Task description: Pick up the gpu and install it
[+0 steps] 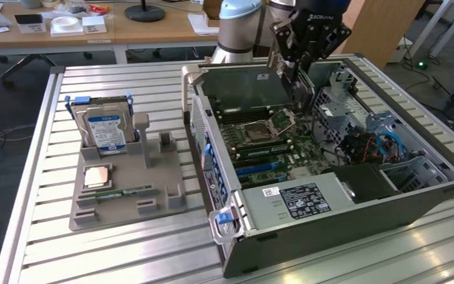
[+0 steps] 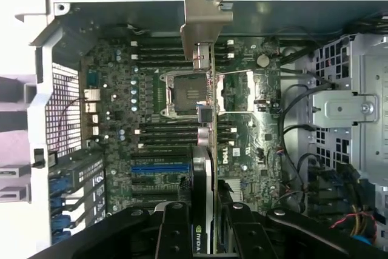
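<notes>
The gpu (image 1: 300, 89) hangs on edge above the open computer case (image 1: 330, 228), over the back part of the motherboard (image 1: 262, 139). My gripper (image 1: 297, 62) is shut on its upper edge. In the wrist view the gpu (image 2: 208, 89) shows edge-on: a thin green board with a black cooler and its silver end bracket (image 2: 207, 10) at the far end. My gripper (image 2: 206, 232) clamps it, one black finger (image 2: 174, 228) on each side. The card floats above the CPU socket (image 2: 185, 92), apart from the board. A blue expansion slot (image 2: 159, 168) lies beside it, lower down.
A grey fixture tray (image 1: 120, 216) on the slatted metal table holds a hard drive (image 1: 104, 130) standing upright, a memory stick (image 1: 120, 192) and a copper-coloured chip (image 1: 97, 176). Drive cages and cables (image 1: 369, 145) fill the case's right side. A power supply (image 1: 302, 201) sits at its near end.
</notes>
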